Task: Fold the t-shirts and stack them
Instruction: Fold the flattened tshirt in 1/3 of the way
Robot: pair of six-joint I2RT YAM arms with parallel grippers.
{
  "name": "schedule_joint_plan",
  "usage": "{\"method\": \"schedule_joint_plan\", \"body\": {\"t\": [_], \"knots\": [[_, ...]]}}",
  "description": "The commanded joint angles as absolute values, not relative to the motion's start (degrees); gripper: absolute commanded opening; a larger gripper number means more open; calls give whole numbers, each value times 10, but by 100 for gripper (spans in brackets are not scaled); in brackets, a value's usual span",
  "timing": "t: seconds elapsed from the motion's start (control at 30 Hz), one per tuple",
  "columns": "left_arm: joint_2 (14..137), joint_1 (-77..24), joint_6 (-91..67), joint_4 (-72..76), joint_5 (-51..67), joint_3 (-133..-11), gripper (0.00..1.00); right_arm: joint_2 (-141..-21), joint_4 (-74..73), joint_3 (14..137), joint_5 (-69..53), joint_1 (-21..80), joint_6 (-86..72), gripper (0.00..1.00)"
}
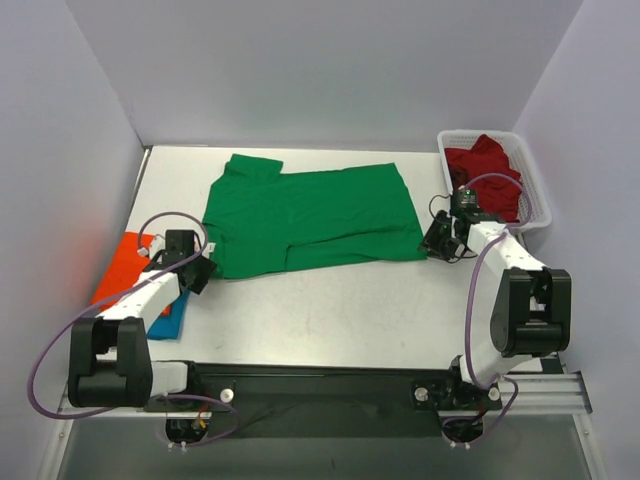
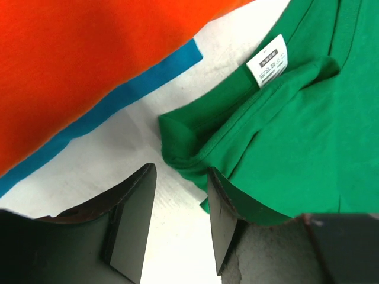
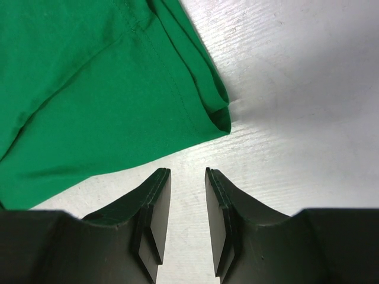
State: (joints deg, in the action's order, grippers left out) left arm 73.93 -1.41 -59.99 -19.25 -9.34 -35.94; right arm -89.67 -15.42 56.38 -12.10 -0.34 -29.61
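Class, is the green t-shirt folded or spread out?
Partly folded: the green t-shirt lies flat on the table, its near edge doubled over.

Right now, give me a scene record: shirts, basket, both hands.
green shirt: spread on the table, lower edge folded up
orange shirt: left table edge, lying on the blue shirt
dark red shirt: bunched in the white basket, far right
left hand: open, at green shirt's left corner near its label
right hand: open, just short of green shirt's right corner, holding nothing
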Motion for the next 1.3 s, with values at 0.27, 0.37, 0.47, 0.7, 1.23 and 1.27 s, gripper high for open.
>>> {"method": "schedule_joint_plan", "body": {"t": [0.27, 0.37, 0.47, 0.7, 1.23, 1.27], "knots": [[781, -9, -589, -75, -112, -373, 13, -897, -152, 550, -105, -10, -283, 27], [781, -8, -582, -78, -112, -378, 0, -897, -148, 542, -100, -9, -282, 27], [773, -7, -580, -82, -115, -376, 0, -901, -142, 539, -104, -8, -282, 27], [766, -3, -570, -83, -107, -381, 0, -927, -121, 542, -90, -7, -283, 25], [760, 25, -559, -89, -78, -389, 0, -972, -56, 543, -101, -4, -293, 23], [760, 25, -559, -89, -78, -388, 0, -972, -55, 543, -104, -4, -294, 21]]}}
